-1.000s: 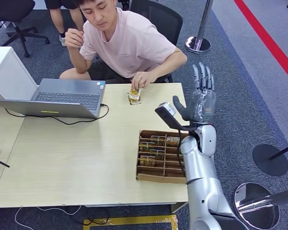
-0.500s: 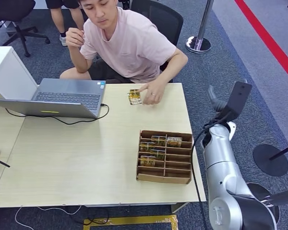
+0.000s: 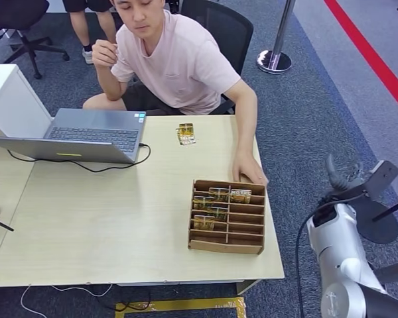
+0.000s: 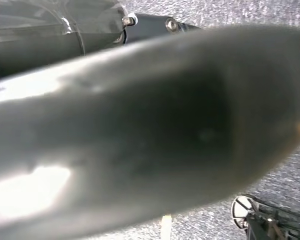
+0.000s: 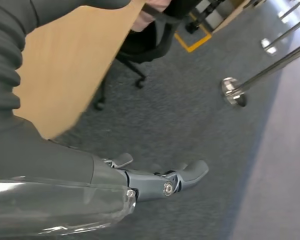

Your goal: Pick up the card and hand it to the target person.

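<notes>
The card point(image 3: 186, 134), a small yellow-and-dark packet, lies flat on the wooden table point(image 3: 112, 212) at its far edge, in front of the seated person in a pink shirt point(image 3: 184, 59). That person's hand point(image 3: 251, 169) rests by the far right corner of the cardboard divider box point(image 3: 227, 245). My right hand point(image 3: 345, 176) hangs low off the table's right side, over the carpet. In the right wrist view its fingers point(image 5: 156, 182) are stretched out and hold nothing. My left hand point(image 4: 152, 22) fills most of the blurred left wrist view.
The divider box holds several more cards point(image 3: 219, 194). An open laptop point(image 3: 94, 132) with its cable sits at the table's far left, next to a white box point(image 3: 12, 99). Stanchion bases point(image 3: 373, 222) stand on the carpet to my right, and an office chair point(image 3: 222, 26) is behind the person.
My right arm dropped from raised beside the table's right edge to low beside it. The person let go of the card on the table and moved that hand to the box's corner.
</notes>
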